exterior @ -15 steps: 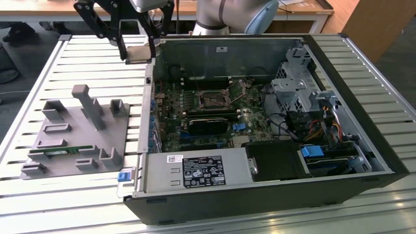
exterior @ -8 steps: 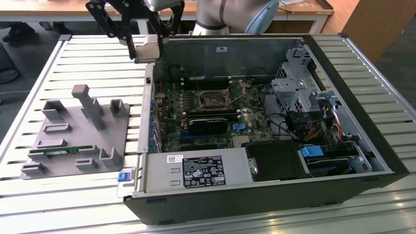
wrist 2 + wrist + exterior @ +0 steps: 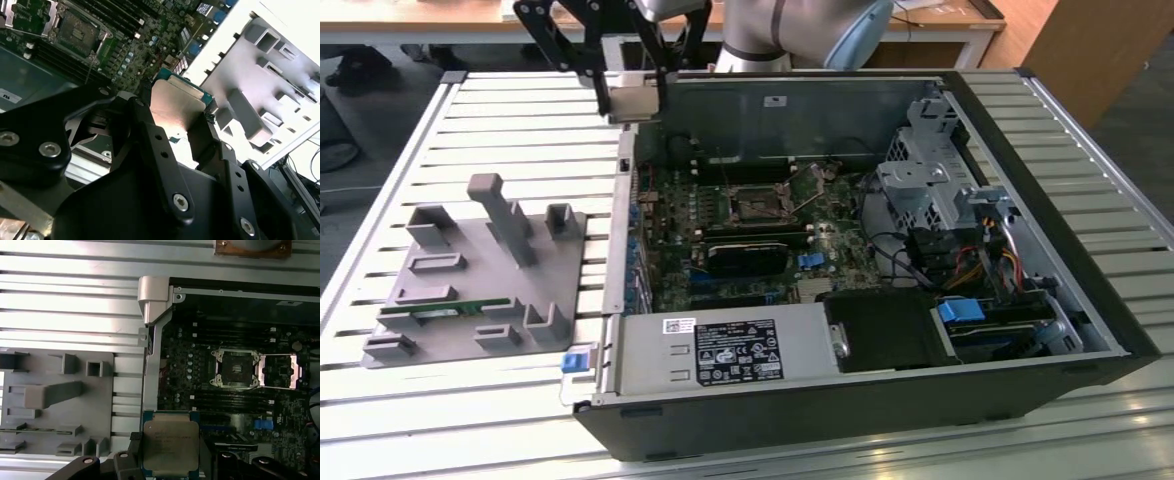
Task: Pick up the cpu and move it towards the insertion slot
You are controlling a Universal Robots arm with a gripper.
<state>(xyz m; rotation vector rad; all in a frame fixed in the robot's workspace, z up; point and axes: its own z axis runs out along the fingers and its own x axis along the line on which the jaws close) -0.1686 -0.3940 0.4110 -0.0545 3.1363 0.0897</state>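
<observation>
My pincer clamped on cpu, upper left of exterior view; slot well apart, mid-frame.

The cpu, silver-topped with a thin green rim, hangs above the open computer case. The insertion slot, a silvery frame with a dark centre, lies inside that case, well apart from the cpu.

silver green-rimmed cpu, black gripper, grey holder tray, green circuit board
</observation>
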